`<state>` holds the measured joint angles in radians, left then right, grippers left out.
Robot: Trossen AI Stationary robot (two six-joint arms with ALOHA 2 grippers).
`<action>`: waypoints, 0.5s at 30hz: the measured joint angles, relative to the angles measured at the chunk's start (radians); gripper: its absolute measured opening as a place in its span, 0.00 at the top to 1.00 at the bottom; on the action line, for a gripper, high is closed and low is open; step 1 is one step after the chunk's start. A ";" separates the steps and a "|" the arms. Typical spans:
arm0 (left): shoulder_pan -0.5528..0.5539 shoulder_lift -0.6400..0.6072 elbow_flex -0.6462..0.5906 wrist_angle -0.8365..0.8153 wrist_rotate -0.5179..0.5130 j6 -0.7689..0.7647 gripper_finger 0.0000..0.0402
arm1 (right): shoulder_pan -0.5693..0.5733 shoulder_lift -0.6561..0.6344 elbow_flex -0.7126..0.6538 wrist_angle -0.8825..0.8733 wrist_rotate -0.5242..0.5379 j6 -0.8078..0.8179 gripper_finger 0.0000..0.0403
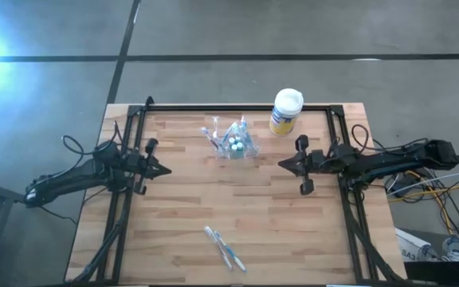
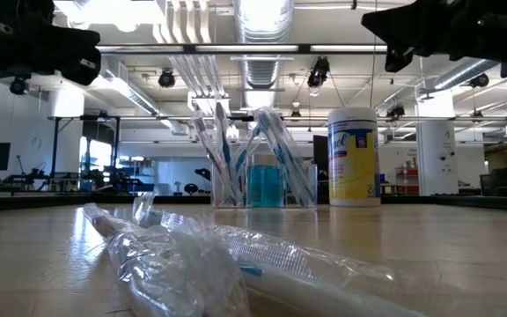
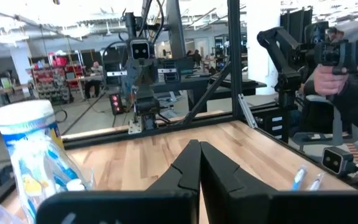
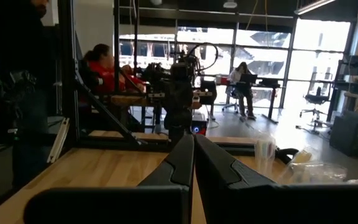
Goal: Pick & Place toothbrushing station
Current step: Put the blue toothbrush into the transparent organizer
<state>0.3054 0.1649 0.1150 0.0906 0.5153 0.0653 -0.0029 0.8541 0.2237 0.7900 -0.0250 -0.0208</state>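
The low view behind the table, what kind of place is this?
Probably an open robotics lab or workshop. Exposed ceiling ducts and strip lights run overhead, people sit at desks beyond the wooden table, and two robot arms work at it.

A: Which items cannot be resolved?
B: In the high view, the contents of the toothbrushing station (image 1: 235,142) are too small to count.

A: What is cut off?
B: In the low view, the wrapped toothbrushes (image 2: 236,264) run past the bottom edge. In the left wrist view, the yellow canister (image 3: 33,155) is partly hidden by the wrapped items.
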 joint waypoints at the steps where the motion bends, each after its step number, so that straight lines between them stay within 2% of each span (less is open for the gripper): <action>1: 0.000 0.000 0.000 0.005 0.000 0.010 0.99 | 0.000 -0.028 0.000 -0.033 0.000 -0.001 0.98; 6: 0.000 0.000 0.000 0.014 -0.006 -0.030 0.98 | -0.007 -0.191 0.000 -0.268 0.001 0.011 0.98; 9: -0.001 0.000 0.000 0.015 -0.059 -0.092 0.98 | -0.006 -0.267 0.000 -0.375 -0.001 0.045 0.98; 12: 0.000 0.000 -0.002 0.015 -0.065 -0.101 0.98 | -0.006 -0.303 0.000 -0.448 -0.006 0.080 0.98; 15: 0.000 0.000 -0.003 0.014 -0.065 -0.105 0.98 | -0.006 -0.296 -0.005 -0.474 -0.070 0.128 0.98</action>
<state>0.3054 0.1654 0.1116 0.1047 0.4507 -0.0399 -0.0090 0.5586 0.2185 0.3163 -0.0953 0.1068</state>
